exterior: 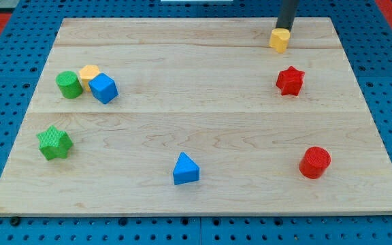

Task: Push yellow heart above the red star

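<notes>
The yellow heart (279, 39) sits near the view's top right, close to the board's top edge. The red star (290, 81) lies just below it and slightly to the right, with a clear gap between them. My tip (282, 29) comes down from the view's top edge and rests against the top side of the yellow heart.
A red cylinder (314, 162) sits at the lower right. A blue triangle (185, 169) lies at the bottom centre. A green star (54, 142) is at the left. A green cylinder (69, 84), a second yellow block (88, 73) and a blue cube (103, 88) cluster at the upper left.
</notes>
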`<move>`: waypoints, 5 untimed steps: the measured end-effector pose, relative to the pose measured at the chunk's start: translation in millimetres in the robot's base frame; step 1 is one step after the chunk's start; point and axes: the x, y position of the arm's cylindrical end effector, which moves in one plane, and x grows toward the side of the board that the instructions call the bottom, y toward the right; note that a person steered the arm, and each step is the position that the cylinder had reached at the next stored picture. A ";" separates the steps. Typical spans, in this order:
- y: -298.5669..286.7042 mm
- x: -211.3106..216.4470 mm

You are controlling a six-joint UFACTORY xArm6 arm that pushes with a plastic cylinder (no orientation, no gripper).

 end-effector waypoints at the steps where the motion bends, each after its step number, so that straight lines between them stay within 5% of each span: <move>1: 3.0 25.2; 3: 28.4 80.6; 5: 57.9 90.9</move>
